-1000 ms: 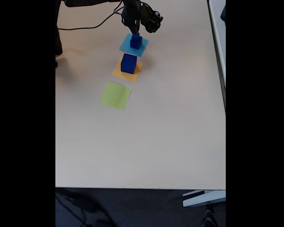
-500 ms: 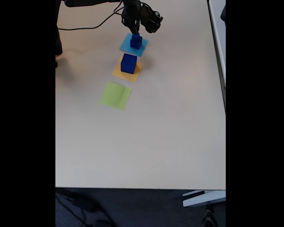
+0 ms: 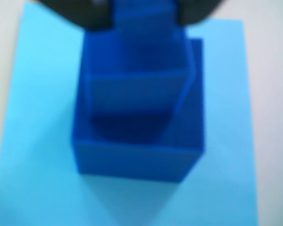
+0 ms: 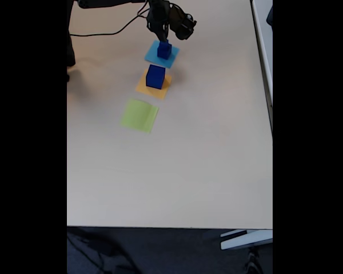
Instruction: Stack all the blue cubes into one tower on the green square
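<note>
Arm [image 4: 170, 17] is all black, chunky rounded housing at the wrist end, details lost at this resolution. Black cable [image 4: 106, 31] loops off it across the tabletop. Gripper [image 3: 142, 12] in the wrist view: two dark, blurred finger shapes, no markings readable.

The blue cubes [image 3: 139, 120] look like smooth, slightly glossy plastic. The light blue square [image 3: 33, 141], orange square [image 4: 143, 87] and green square [image 4: 139, 115] look like flat matt paper. The table [image 4: 177, 171] has a smooth, matt beige top.
</note>
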Robot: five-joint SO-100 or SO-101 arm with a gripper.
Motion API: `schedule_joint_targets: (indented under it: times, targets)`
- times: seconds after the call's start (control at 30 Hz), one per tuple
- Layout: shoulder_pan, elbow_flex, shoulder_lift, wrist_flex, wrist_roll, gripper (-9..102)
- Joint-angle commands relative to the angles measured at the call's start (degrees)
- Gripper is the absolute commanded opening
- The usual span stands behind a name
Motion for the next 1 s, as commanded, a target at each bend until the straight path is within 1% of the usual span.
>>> schedule_joint_targets:
  times: [0.0, 0.97]
  targets:
    - [-0.2, -0.2, 3.0, -0.9, -0.3, 1]
    - [-0.4, -1.1, 2.9, -1.7, -1.2, 8]
